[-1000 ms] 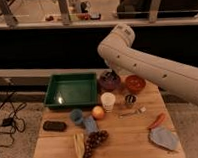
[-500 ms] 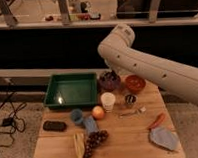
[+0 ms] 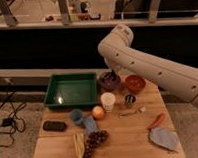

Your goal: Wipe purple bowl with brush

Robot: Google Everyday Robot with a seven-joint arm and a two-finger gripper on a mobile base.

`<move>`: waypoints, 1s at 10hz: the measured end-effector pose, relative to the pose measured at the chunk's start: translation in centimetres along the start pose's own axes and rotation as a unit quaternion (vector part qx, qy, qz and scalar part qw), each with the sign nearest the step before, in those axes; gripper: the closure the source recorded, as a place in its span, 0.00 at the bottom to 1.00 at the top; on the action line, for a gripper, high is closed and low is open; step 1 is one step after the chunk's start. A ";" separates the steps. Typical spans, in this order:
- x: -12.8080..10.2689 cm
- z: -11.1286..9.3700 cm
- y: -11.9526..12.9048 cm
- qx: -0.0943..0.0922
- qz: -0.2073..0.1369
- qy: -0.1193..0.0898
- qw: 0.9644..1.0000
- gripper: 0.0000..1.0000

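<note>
Gripper (image 3: 111,75) state? Shut, but honestly couldn't tell whether it held anything. It hung high over the purple bowl (image 3: 108,84), which sat straight beneath it.

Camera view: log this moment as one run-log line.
task: wipe purple bowl | tool: over the purple bowl | flanking bowl: red bowl, green tray | brush: not discernible
</note>
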 end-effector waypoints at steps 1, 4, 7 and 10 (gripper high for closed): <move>0.1 0.3 -0.4 -0.001 -0.001 0.000 1.000 1.00; 1.0 1.4 -0.8 -0.004 0.003 -0.001 1.000 1.00; 1.8 3.0 -1.1 -0.009 0.011 -0.003 1.000 1.00; 2.6 5.5 0.4 -0.024 0.025 -0.006 0.999 1.00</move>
